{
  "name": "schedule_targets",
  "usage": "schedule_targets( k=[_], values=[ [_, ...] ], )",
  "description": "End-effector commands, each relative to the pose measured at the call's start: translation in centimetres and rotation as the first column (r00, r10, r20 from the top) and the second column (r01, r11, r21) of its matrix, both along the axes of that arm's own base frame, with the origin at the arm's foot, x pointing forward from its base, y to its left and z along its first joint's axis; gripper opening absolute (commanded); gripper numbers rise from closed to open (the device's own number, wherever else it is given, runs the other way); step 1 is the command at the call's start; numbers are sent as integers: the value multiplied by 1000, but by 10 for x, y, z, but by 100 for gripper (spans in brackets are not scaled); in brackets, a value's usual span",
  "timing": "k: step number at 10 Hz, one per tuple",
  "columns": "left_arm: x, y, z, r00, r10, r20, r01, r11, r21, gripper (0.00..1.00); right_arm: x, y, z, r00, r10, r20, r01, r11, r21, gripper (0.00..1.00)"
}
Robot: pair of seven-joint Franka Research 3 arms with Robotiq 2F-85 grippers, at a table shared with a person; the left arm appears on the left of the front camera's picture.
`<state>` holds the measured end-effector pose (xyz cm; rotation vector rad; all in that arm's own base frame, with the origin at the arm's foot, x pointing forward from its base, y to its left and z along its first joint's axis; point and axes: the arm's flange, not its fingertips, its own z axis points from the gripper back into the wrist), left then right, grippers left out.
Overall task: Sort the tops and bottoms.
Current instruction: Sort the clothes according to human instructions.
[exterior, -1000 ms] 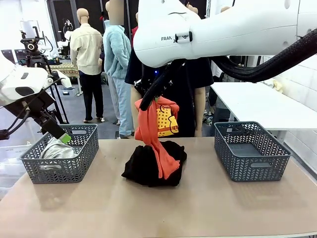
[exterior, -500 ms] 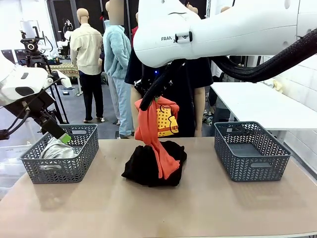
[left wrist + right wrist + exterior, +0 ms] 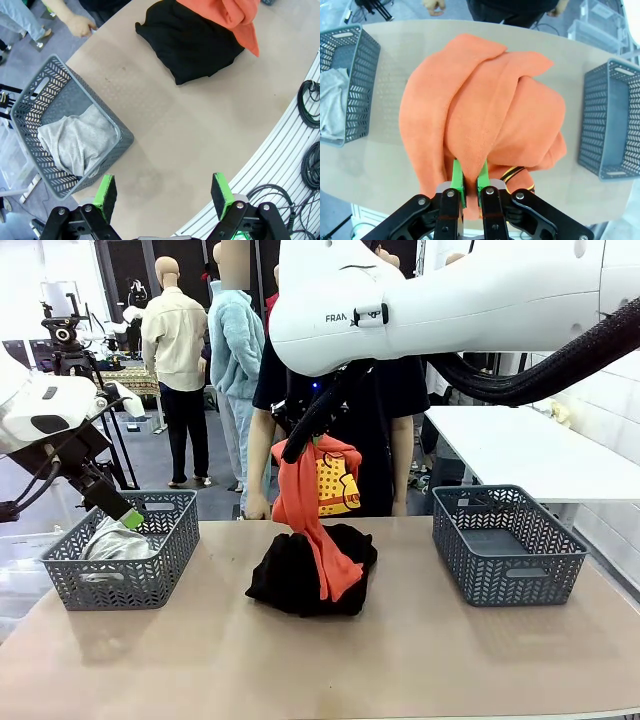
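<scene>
Nothing has moved: the right end effector [image 3: 468,176] stays clamped on the orange top [image 3: 300,502] trailing onto the black bottoms [image 3: 285,580], the left end effector [image 3: 163,192] hangs open, sorting apparently paused.

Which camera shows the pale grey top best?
The left wrist view: it looks down on the pale grey top, whole in its basket. The front view half hides it behind the wall; the right wrist view crops it.

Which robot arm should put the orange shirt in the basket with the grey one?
Right. The right gripper is shut on the orange top, lifted above the black bottoms. The left gripper is open near the basket holding the grey top.
</scene>
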<state>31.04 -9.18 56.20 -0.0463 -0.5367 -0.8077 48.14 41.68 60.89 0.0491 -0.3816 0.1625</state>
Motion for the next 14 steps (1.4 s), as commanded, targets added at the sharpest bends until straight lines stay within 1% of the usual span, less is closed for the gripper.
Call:
schedule_targets(
  k=[1,14],
  values=[
    [-2,0,-2,1000,-3,-2,3,1000,7,98,0,0,2,1000,-5,2,5,1000,-2,0],
    [-2,0,-2,1000,-3,-2,3,1000,7,98,0,0,2,1000,-5,2,5,1000,-2,0]
  ],
)
